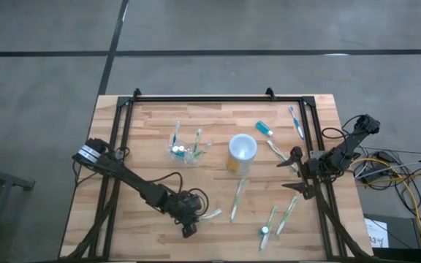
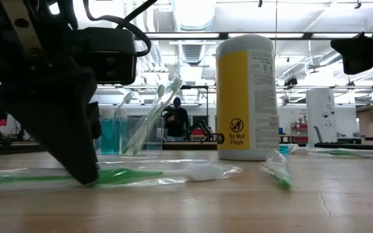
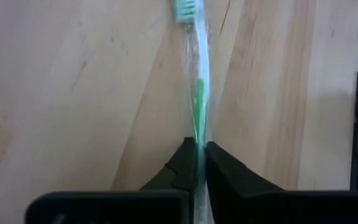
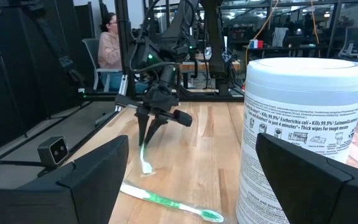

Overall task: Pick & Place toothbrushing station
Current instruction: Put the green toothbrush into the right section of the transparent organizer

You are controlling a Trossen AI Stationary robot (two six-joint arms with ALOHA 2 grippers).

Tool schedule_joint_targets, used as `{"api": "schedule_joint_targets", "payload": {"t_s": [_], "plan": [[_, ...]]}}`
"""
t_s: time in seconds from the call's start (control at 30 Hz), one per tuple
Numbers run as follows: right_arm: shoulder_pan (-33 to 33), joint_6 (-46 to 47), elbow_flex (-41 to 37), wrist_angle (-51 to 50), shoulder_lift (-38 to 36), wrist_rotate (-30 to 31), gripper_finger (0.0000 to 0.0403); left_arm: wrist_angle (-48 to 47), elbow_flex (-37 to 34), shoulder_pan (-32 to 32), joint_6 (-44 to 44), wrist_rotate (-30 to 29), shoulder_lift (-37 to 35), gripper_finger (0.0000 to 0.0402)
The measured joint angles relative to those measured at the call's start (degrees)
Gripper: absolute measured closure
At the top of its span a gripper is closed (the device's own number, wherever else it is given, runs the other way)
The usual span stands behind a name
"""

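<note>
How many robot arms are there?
2. The left gripper, on the table's left side, has its fingers shut on a green toothbrush. The right gripper waits open, right of the yellow tub. None seems hidden.

1. The surface (image 1: 159, 172) is pale butcher-block wood with a black frame along its far edge and both sides
2. A yellow wipes canister (image 1: 241, 153) stands near the middle
3. The toothbrushing station (image 1: 189, 148), clear plastic, stands toward the left side, brushes in it
4. Wrapped green toothbrushes (image 1: 237, 199) lie scattered toward the near edge
5. A blue toothbrush (image 1: 296, 120) lies near the far right corner
</note>
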Motion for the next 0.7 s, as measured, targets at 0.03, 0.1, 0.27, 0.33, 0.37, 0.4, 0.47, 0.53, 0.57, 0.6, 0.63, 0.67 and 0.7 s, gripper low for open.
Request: {"api": "schedule_joint_targets", "payload": {"t_s": [0.03,0.1,0.27,0.33,0.37,0.4,0.47,0.53,0.57,0.6,0.63,0.67,0.7], "plan": [[0.0,0.0,0.0,0.0,0.0,0.0,0.0053,-0.9,0.0,0.0,-0.6,0.5,0.0,0.0381],[0.0,0.0,0.0,0.0,0.0,0.0,0.0053,-2.1,0.1,0.0,-2.3,1.8,-0.1,0.0376],[0.0,0.0,0.0,0.0,0.0,0.0,0.0058,-6.3,0.1,0.0,-10.1,5.3,-0.6,0.0358],[0.0,0.0,0.0,0.0,0.0,0.0,0.0057,-8.7,0.1,-0.1,-13.5,6.1,-1.2,0.0359],[0.0,0.0,0.0,0.0,0.0,0.0,0.0056,-10.0,0.1,-0.2,-14.9,6.4,-1.6,0.0361],[0.0,0.0,0.0,0.0,0.0,0.0,0.0055,-11.5,0.1,-0.3,-16.3,6.7,-2.0,0.0363],[0.0,0.0,0.0,0.0,0.0,0.0,0.0053,-14.5,0.0,-0.3,-18.7,7.5,-2.8,0.0367],[0.0,0.0,0.0,0.0,0.0,0.0,0.0053,-17.3,0.0,-0.4,-20.5,8.5,-3.8,0.0369],[0.0,0.0,0.0,0.0,0.0,0.0,0.0054,-18.5,-0.1,-0.4,-21.8,9.1,-4.3,0.0369],[0.0,0.0,0.0,0.0,0.0,0.0,0.0055,-19.6,-0.1,-0.4,-23.0,9.8,-4.7,0.0369],[0.0,0.0,0.0,0.0,0.0,0.0,0.0056,-20.6,-0.1,-0.4,-24.1,10.5,-5.3,0.0368],[0.0,0.0,0.0,0.0,0.0,0.0,0.0057,-21.9,-0.1,-0.5,-25.2,11.2,-5.6,0.0366],[0.0,0.0,0.0,0.0,0.0,0.0,0.0058,-23.1,-0.2,-0.6,-26.2,11.8,-6.1,0.0364]]}}
